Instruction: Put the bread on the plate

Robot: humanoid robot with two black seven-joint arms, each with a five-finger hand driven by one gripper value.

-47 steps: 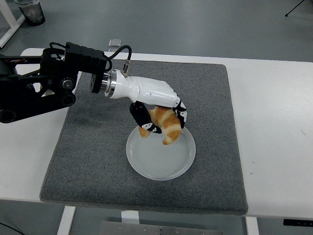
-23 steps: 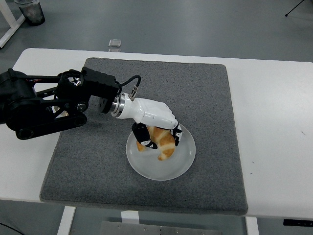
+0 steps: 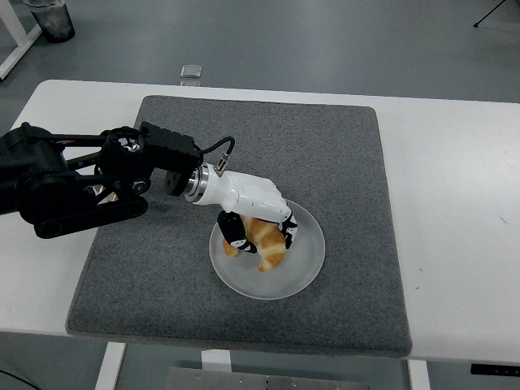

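Note:
A golden croissant (image 3: 265, 244) is held low over the white round plate (image 3: 301, 268), touching or nearly touching its surface. My left hand (image 3: 258, 231), white with black fingertips, is curled around the croissant from above, thumb on its left end and fingers on its right. The black left arm (image 3: 81, 175) reaches in from the left edge over the grey mat. The plate sits on the mat's front middle. The right arm does not show.
A grey felt mat (image 3: 341, 154) covers the middle of the white table (image 3: 455, 203). A small metal clip (image 3: 191, 72) lies on the floor beyond the far edge. A dark cup (image 3: 50, 18) stands at the top left.
My left hand has come down and slightly toward the near-left with the croissant, from above the plate's far rim to low over the plate's middle. The forearm has dropped with it.

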